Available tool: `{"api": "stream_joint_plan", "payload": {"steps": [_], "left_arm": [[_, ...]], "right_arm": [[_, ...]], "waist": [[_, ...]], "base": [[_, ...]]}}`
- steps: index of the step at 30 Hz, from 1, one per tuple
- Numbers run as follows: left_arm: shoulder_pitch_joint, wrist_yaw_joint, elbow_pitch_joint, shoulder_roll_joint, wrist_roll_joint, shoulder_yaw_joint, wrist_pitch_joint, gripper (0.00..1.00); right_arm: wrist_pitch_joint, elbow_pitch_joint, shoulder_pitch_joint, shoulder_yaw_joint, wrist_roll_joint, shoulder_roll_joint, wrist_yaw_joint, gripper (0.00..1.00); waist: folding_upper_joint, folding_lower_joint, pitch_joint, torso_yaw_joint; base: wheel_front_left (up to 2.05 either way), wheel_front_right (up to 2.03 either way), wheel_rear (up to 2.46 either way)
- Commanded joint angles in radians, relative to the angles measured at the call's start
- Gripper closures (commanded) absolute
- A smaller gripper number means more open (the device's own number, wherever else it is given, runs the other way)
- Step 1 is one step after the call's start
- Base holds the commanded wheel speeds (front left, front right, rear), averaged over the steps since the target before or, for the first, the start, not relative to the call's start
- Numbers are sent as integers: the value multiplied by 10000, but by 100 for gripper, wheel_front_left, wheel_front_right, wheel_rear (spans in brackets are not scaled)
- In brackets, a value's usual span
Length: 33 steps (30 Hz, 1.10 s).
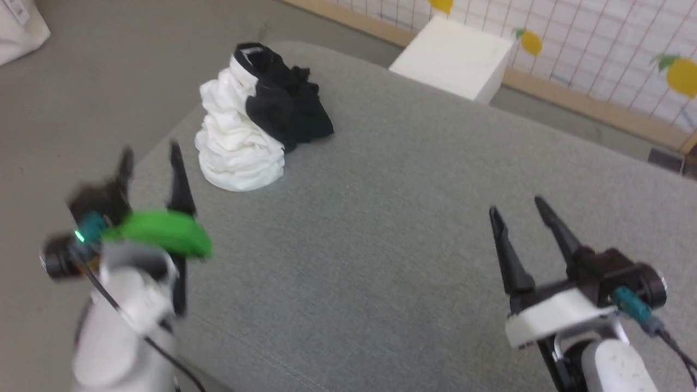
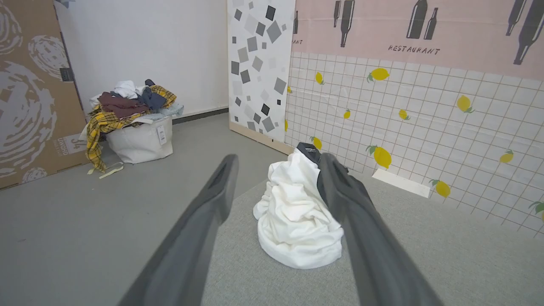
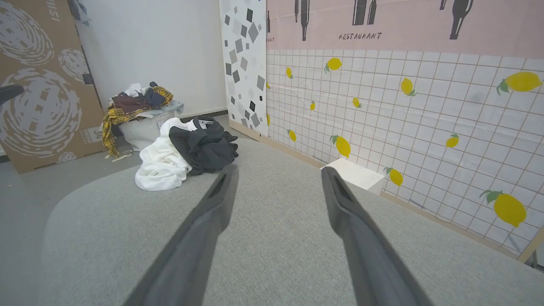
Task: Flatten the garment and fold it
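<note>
Garment [image 1: 239,141] lies heaped just ahead of the left gripper [image 1: 150,150], the right gripper [image 1: 516,205] farther off, both spread and empty.

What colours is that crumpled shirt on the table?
The garment is white with black parts, clearest in the head view.
</note>
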Motion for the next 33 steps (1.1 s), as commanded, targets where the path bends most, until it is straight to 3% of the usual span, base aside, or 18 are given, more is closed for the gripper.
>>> {"api": "stream_joint_plan", "payload": {"steps": [1,10,17,25,33], "left_arm": [[-573,-107,126,171,-236,125,206,0],[-3696,-574,1097,1355,-1480,1095,2302,0],[-4647,-356,1603,2317,-2272,2078,3595,0],[-4676,32,2049,2970,-2924,2766,5111,0],[-4600,460,2663,2973,-3282,2899,6195,0]], "right_arm": [[77,-155,-290,-5,-153,-3,-15,0],[355,-897,-1527,54,-818,-55,-15,0],[113,-1216,-2204,-89,-780,-44,-15,0],[-84,-1313,-2428,-165,-808,-27,-15,0],[-187,-1174,-2614,-151,-817,-20,-15,0]], "waist": [[103,0,1605,-1118],[103,0,4760,-2716],[103,0,6345,-3683],[103,0,7312,-4114],[103,0,7317,-4122]], "base": [[0,0,0],[0,0,0],[0,0,0],[0,0,0],[0,0,0]]}}
